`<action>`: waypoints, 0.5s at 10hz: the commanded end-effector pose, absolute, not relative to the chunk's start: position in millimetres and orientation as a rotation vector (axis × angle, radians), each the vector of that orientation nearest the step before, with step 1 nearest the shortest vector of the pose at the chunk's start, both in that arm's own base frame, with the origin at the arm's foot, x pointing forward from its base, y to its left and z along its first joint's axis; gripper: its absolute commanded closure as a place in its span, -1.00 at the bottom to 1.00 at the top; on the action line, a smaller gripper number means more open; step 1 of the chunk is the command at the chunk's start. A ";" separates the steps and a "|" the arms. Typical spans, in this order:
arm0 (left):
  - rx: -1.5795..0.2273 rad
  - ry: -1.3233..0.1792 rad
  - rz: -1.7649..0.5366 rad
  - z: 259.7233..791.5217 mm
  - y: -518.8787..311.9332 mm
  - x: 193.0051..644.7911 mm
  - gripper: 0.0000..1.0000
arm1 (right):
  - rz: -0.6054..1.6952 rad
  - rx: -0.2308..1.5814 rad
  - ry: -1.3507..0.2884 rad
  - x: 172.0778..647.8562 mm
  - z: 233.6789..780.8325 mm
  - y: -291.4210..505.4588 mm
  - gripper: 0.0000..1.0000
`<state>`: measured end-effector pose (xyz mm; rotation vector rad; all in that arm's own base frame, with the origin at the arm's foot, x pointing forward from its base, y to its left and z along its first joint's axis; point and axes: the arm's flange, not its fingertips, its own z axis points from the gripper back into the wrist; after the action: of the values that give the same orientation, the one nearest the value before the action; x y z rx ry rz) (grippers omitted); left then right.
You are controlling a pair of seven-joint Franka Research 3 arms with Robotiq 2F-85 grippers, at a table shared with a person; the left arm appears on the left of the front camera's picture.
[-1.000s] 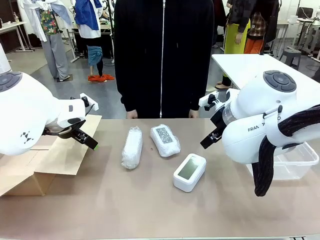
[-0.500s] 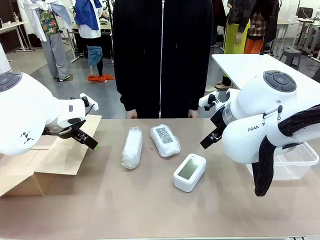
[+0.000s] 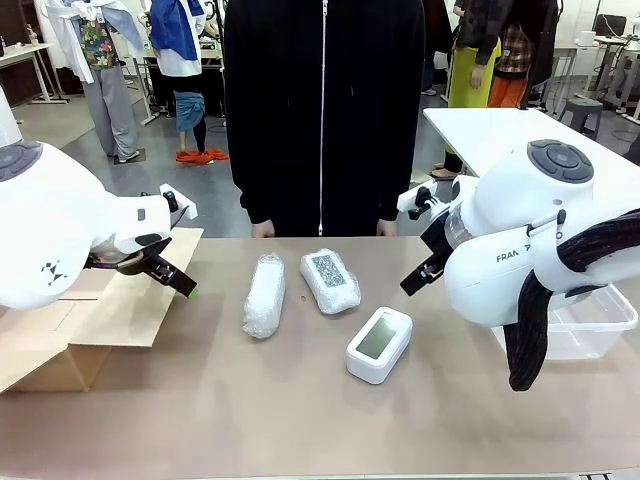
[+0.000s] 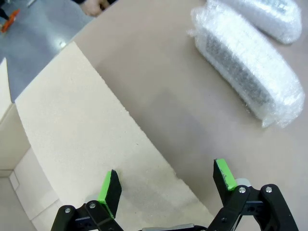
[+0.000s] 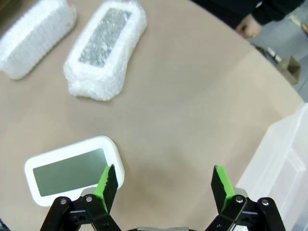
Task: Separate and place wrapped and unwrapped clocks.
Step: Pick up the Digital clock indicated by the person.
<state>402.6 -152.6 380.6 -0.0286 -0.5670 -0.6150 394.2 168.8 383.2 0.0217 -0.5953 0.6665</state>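
**A:** Three clocks lay on the table (image 3: pixel 300 420) when we looked from the front. Reading that picture as a dial centred on the bare clock (image 3: pixel 380 345), we found the broad bundle (image 3: pixel 330 281) at eleven o'clock and the slim bundle (image 3: pixel 264 295) at ten. Both were in bubble wrap, near each other but apart.

**B:** We saw the same. The bare clock lay flat, grey-green screen up, touching neither bundle. Where did we put the containers?

**A:** The clear tub (image 3: pixel 592 322) sat at three o'clock, partly behind the right arm (image 3: pixel 520 240). The cardboard box (image 3: pixel 110 315) sat at nine, one flap spread over the table toward the slim bundle. The person (image 3: pixel 322 110) stood at twelve, at the far edge.

**B:** And what did we make of the grippers?

**A:** The left gripper (image 4: pixel 166 179) had its jaws wide apart with nothing between them, above the edge of the box flap. In its own view the slim bundle lay at one o'clock from it. The right gripper (image 5: pixel 162 180) was likewise spread and empty, above bare table. On its own picture's dial we read the bare clock at eight o'clock, close beside the gripper, the tub's wall at four and the broad bundle at eleven.
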 end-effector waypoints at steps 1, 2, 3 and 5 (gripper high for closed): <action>-0.163 -0.610 -0.683 435.2 -129.7 375.0 -1.00 | 0.760 0.080 -0.630 374.9 434.6 147.9 -1.00; -0.200 -0.598 -0.716 451.6 -112.1 358.0 -1.00 | 0.825 0.133 -0.606 364.8 456.9 127.1 -1.00; -0.243 -0.594 -0.762 464.0 -99.2 336.1 -1.00 | 0.886 0.179 -0.620 346.5 474.9 110.4 -1.00; -0.309 -0.632 -0.841 471.5 -83.1 296.9 -1.00 | 0.969 0.259 -0.676 307.3 493.1 83.6 -1.00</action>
<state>351.5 -112.6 502.8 -0.2701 -0.6243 -0.7979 345.6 114.7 507.6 0.2156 -0.6730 0.9239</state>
